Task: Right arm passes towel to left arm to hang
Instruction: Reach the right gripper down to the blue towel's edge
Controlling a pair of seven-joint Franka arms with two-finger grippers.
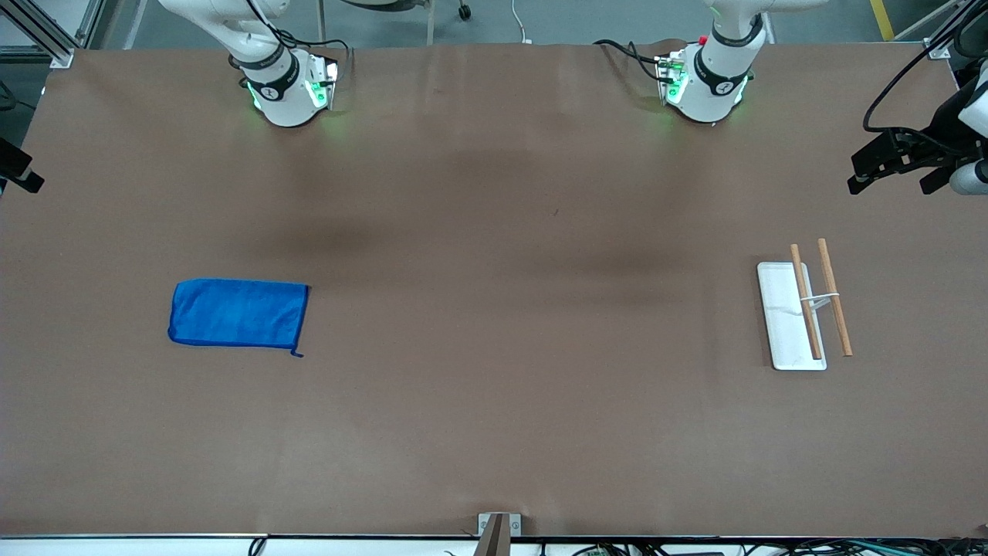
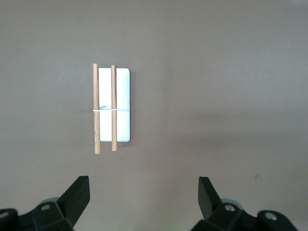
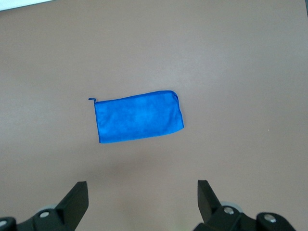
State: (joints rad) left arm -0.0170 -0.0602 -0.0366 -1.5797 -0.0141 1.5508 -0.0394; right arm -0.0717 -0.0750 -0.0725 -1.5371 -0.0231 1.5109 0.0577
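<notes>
The blue towel (image 1: 238, 312) lies flat and folded on the brown table toward the right arm's end, its small corner loop at the corner nearest the front camera. It also shows in the right wrist view (image 3: 139, 119). My right gripper (image 3: 143, 192) is open and empty, high over the table with the towel below it. My left gripper (image 2: 143, 192) is open and empty, high over the table near the rack. In the front view the right arm's base (image 1: 285, 85) and the left arm's base (image 1: 706, 77) show; my left hand also shows at the right edge of that view.
A white flat base with two wooden rods (image 1: 803, 313) lies toward the left arm's end of the table, and also shows in the left wrist view (image 2: 111, 108). My left gripper juts in at that end's table edge.
</notes>
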